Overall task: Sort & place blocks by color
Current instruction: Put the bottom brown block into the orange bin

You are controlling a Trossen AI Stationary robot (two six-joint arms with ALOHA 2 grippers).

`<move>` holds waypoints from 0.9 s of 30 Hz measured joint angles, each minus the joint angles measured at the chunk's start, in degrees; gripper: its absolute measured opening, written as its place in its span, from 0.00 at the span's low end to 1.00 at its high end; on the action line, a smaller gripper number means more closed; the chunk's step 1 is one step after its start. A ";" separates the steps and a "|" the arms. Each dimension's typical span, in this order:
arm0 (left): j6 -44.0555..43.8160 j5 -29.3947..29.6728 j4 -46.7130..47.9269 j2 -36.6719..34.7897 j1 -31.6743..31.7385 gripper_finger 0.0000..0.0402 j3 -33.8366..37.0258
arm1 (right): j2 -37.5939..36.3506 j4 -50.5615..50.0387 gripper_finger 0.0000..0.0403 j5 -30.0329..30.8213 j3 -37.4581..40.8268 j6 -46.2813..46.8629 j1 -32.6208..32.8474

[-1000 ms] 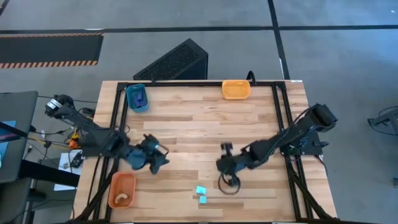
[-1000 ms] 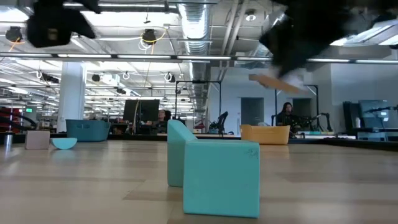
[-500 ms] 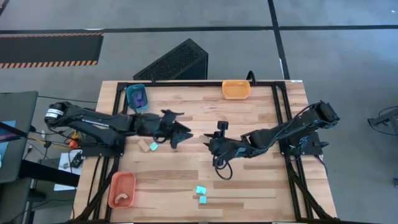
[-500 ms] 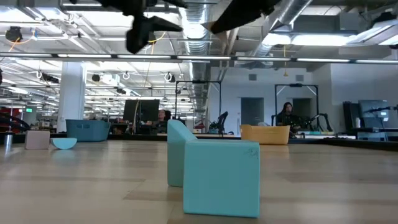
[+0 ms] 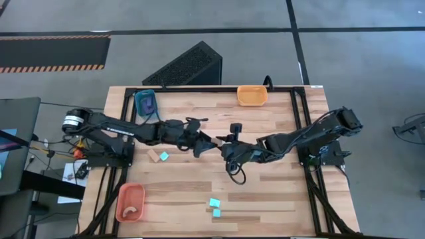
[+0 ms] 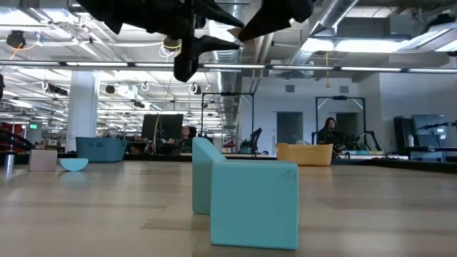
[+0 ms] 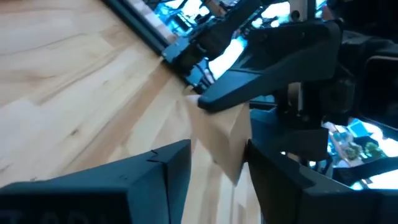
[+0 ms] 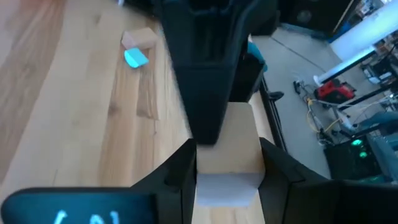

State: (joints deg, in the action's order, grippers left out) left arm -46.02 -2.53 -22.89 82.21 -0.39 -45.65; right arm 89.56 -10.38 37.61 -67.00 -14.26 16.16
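Observation:
A pale tan block [image 5: 214,141] is up in the air over the table's middle, between my two grippers. My left gripper [image 5: 206,141] reaches in from the table's left and my right gripper [image 5: 222,147] from the right; only the right one is shut on it. A second tan block [image 5: 155,156] and a cyan piece [image 5: 164,156] lie on the wood left of centre. Two cyan cubes [image 5: 214,203] [image 5: 216,213] stand near the near edge, one close behind the other in the low view [image 6: 253,203]. A dark blue block lies in the teal tray [image 5: 147,104]. My left gripper is closing on the tan block [image 7: 221,140] between its two fingers, coming level from the table's left. The block does not yet fill the gap between the fingers [image 7: 171,165] and is lifted clear of the table. My right gripper holds the same block's other end [image 8: 227,146], pinched between its two fingers [image 8: 183,168], coming level from the table's right. The left gripper's finger [image 8: 202,74] lies over the block's far part.
A yellow-orange tray [image 5: 252,95] stands at the far edge and an orange tray [image 5: 130,202] holding a pale piece at the near left corner. A black frame borders the table's left, right and far sides. Both arms cross the table's middle.
My left arm has swung from beside the orange tray at the near left up to the table's middle and is closing its open fingers on the block. My right gripper has carried the tan block left and toward the far edge, meeting the left gripper.

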 joint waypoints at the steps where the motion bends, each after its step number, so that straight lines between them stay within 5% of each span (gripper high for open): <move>1: 0.45 -0.41 -1.62 0.64 -0.02 0.32 0.00 | 0.00 0.28 0.33 -0.01 0.00 -0.30 0.00; 12: 2.58 3.87 -4.01 0.81 -0.11 0.05 0.17 | -0.20 -0.66 0.33 1.85 0.11 0.91 -0.11; 27: -1.41 5.28 -4.03 0.70 -2.57 0.07 0.17 | -0.06 -0.24 0.33 3.19 0.13 10.07 2.49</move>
State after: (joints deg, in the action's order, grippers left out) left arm -47.43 2.75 -26.92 82.91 -2.96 -45.47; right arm 89.50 -10.62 40.80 -66.87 -4.19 18.66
